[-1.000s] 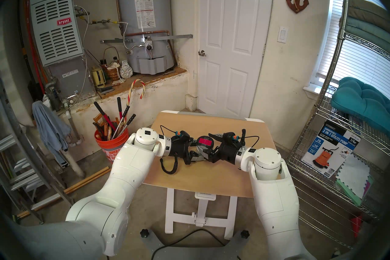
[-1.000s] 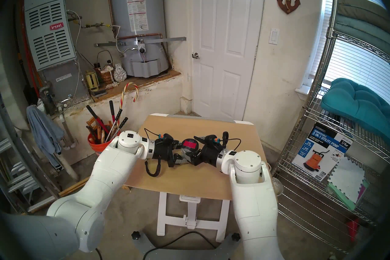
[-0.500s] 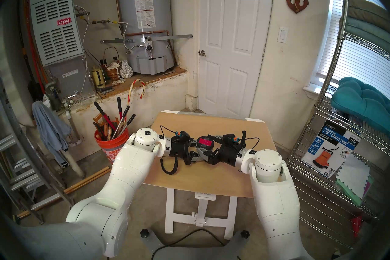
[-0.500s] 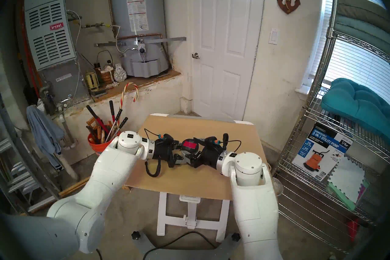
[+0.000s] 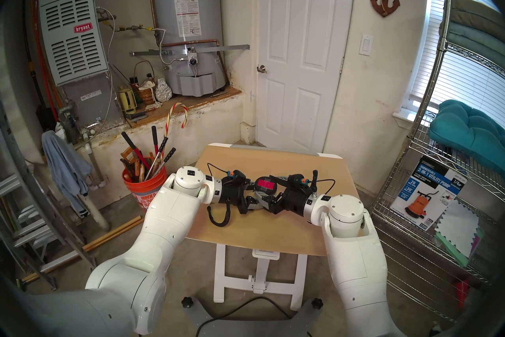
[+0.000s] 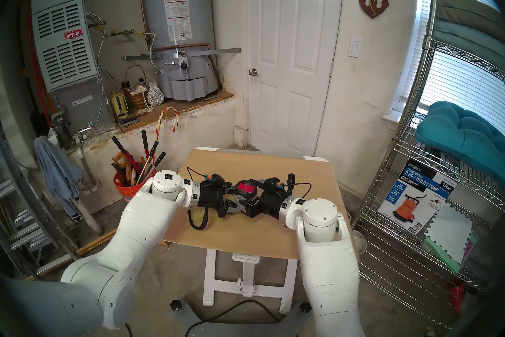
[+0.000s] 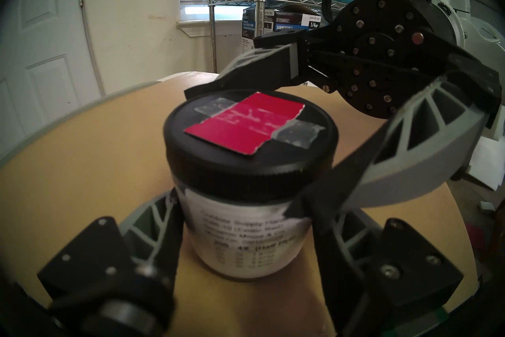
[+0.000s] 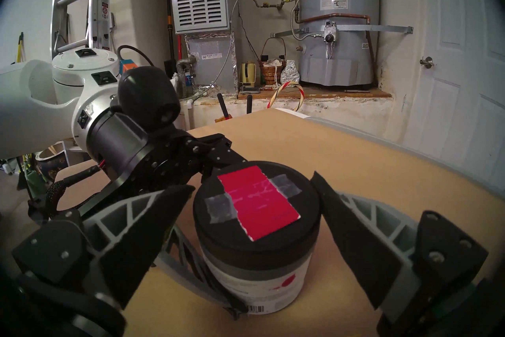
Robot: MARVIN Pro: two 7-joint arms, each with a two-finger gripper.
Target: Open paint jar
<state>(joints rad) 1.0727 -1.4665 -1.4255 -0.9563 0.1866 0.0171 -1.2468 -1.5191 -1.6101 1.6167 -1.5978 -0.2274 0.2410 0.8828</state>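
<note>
from the head view, the paint jar (image 5: 264,189) stands mid-table (image 5: 273,229), between both arms. the left wrist view shows the left gripper (image 7: 246,221) clamped on the jar's body. in the right wrist view the right gripper (image 8: 252,202) straddles the lid (image 8: 257,208), jaws wide, not touching. next, i judge: close on the lid, then twist.

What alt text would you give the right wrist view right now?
A small squat white-labelled paint jar with its black round lid still on stands on the tan wooden table. The open right pincer flanks the lid with gaps on both sides, and the left pincer is shut on the jar's body.
</note>
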